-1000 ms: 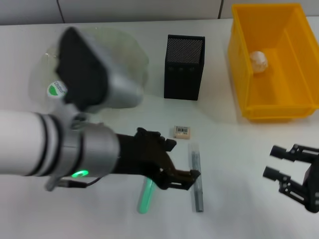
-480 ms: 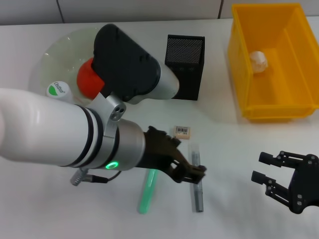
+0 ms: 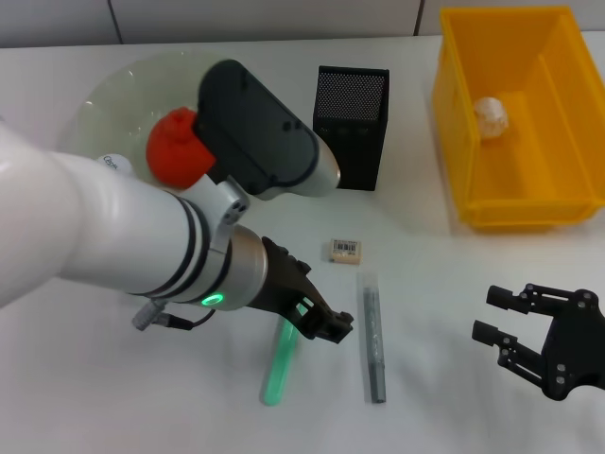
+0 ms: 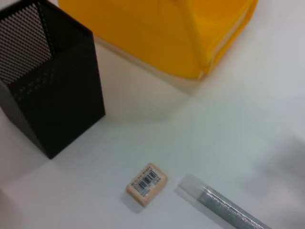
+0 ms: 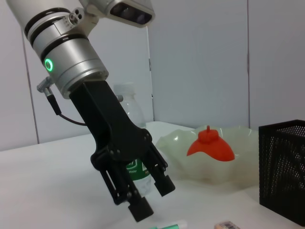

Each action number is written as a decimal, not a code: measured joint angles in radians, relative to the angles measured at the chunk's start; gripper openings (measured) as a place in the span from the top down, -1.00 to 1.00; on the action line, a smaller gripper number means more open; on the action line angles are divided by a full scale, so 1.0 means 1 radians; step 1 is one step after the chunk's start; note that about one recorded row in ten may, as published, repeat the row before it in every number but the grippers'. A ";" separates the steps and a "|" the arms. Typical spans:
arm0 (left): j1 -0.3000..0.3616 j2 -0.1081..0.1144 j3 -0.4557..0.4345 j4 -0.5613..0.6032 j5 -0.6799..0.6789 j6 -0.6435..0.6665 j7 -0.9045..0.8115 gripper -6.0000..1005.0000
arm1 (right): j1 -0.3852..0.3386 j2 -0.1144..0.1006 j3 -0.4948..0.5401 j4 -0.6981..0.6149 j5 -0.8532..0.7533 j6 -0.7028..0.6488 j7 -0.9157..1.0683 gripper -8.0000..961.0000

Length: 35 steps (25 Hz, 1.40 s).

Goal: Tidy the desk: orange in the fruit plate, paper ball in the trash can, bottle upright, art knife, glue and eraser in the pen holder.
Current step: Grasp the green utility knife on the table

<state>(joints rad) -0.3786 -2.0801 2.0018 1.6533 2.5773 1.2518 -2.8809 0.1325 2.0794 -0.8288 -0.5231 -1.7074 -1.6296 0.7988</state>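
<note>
Eraser [image 3: 346, 250] lies mid-frame below the pen holder [image 3: 349, 128]; left gripper [image 3: 326, 326], fingers widely parted and empty, hovers near, apparently needing descent onto a stationery item.

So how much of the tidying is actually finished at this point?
Done: the orange sits in the fruit plate, the paper ball is in the trash can, and the bottle stands upright. In hand: nothing; the left hand hovers open above the green glue stick. Left: glue stick, grey art knife and eraser still lie outside the pen holder. The right hand idles open.
</note>
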 joint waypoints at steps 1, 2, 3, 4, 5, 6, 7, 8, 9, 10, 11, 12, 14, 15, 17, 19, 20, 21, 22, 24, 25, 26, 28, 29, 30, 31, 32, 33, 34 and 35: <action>-0.008 0.000 0.002 -0.010 -0.001 0.001 0.000 -0.47 | 0.001 0.000 0.000 0.001 0.000 0.002 0.000 0.12; -0.018 0.000 0.006 -0.023 -0.003 0.001 0.000 -0.47 | 0.002 0.000 0.000 0.002 0.000 0.004 0.000 0.12; -0.024 0.000 0.007 -0.032 -0.003 0.002 0.000 -0.47 | 0.003 0.000 0.000 0.004 0.000 0.005 0.000 0.12; -0.029 0.000 0.009 -0.044 -0.001 0.004 0.000 -0.46 | 0.004 0.000 0.000 0.005 0.000 0.006 -0.001 0.12; -0.029 0.000 0.009 -0.044 -0.001 0.004 0.000 -0.46 | 0.004 0.000 0.000 0.005 0.000 0.006 -0.001 0.12; -0.029 0.000 0.009 -0.051 0.004 0.008 0.000 -0.46 | 0.004 0.000 0.000 0.006 0.000 0.007 -0.001 0.12; -0.029 0.000 0.007 -0.054 0.005 0.011 0.000 -0.46 | 0.006 0.001 0.000 0.008 0.000 0.008 -0.001 0.12; -0.029 0.000 0.007 -0.054 0.005 0.011 0.000 -0.46 | 0.006 0.001 0.000 0.008 0.000 0.008 -0.001 0.11; -0.032 0.000 0.002 -0.063 0.006 0.020 0.000 -0.46 | 0.009 0.001 0.001 0.013 0.000 0.010 -0.001 0.11; -0.032 0.000 0.002 -0.063 0.006 0.020 0.000 -0.46 | 0.009 0.001 0.001 0.013 0.000 0.010 -0.001 0.12; -0.036 0.000 0.000 -0.071 0.007 0.025 0.000 -0.46 | 0.011 0.001 0.001 0.016 0.000 0.013 -0.001 0.12; -0.040 0.000 0.000 -0.080 0.007 0.028 0.000 -0.46 | 0.011 0.001 0.000 0.018 0.000 0.017 -0.001 0.12; -0.055 0.000 0.005 -0.109 0.007 0.034 0.000 -0.46 | 0.013 0.001 -0.001 0.020 -0.001 0.030 -0.001 0.12; -0.055 0.000 0.005 -0.109 0.007 0.034 0.000 -0.46 | 0.013 0.001 -0.001 0.020 -0.001 0.030 -0.001 0.12; -0.060 0.000 0.006 -0.115 0.005 0.036 0.000 -0.46 | 0.013 0.001 -0.002 0.020 -0.003 0.033 -0.001 0.12; -0.065 0.000 0.006 -0.120 0.001 0.051 0.000 -0.45 | 0.013 0.002 -0.002 0.020 -0.005 0.033 0.000 0.12; -0.065 0.000 0.006 -0.120 0.001 0.051 0.000 -0.45 | 0.013 0.002 -0.002 0.020 -0.005 0.033 0.000 0.12; -0.066 0.000 0.006 -0.121 0.001 0.056 0.000 -0.45 | 0.013 0.002 -0.002 0.020 -0.005 0.033 0.002 0.12; -0.066 0.000 0.006 -0.121 0.002 0.061 0.000 -0.45 | 0.013 0.002 -0.002 0.020 -0.005 0.033 0.002 0.12; -0.072 0.000 0.007 -0.122 0.003 0.073 0.000 -0.45 | 0.013 0.002 -0.003 0.020 -0.006 0.033 0.003 0.12; -0.072 0.000 0.007 -0.122 0.003 0.073 0.000 -0.45 | 0.013 0.002 -0.003 0.020 -0.006 0.033 0.003 0.12; -0.074 0.000 0.007 -0.123 0.004 0.076 0.000 -0.45 | 0.013 0.002 -0.003 0.020 -0.006 0.033 0.003 0.11; -0.079 0.000 0.008 -0.126 0.005 0.081 0.000 -0.45 | 0.013 0.002 -0.003 0.020 -0.006 0.033 0.004 0.11; -0.081 0.000 0.008 -0.127 0.005 0.085 0.000 -0.45 | 0.013 0.002 -0.003 0.020 -0.006 0.033 0.005 0.11; -0.081 0.000 0.008 -0.127 0.005 0.085 0.000 -0.45 | 0.013 0.002 -0.003 0.020 -0.006 0.033 0.005 0.12; -0.084 0.000 0.008 -0.128 0.005 0.089 0.000 -0.45 | 0.013 0.002 -0.003 0.020 -0.006 0.033 0.005 0.12; -0.085 0.000 0.008 -0.128 0.005 0.091 0.000 -0.44 | 0.013 0.002 -0.003 0.020 -0.006 0.033 0.005 0.12; -0.087 0.000 0.008 -0.128 0.005 0.093 0.000 -0.44 | 0.013 0.002 -0.003 0.020 -0.006 0.033 0.005 0.12; -0.096 0.000 0.007 -0.132 0.003 0.102 0.000 -0.43 | 0.013 0.002 -0.003 0.020 -0.006 0.033 0.006 0.12; -0.096 0.000 0.007 -0.132 0.003 0.102 0.000 -0.42 | 0.013 0.002 -0.003 0.020 -0.006 0.033 0.006 0.12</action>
<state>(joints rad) -0.4741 -2.0801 2.0092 1.5212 2.5802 1.3539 -2.8808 0.1457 2.0817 -0.8314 -0.5031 -1.7136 -1.5968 0.8045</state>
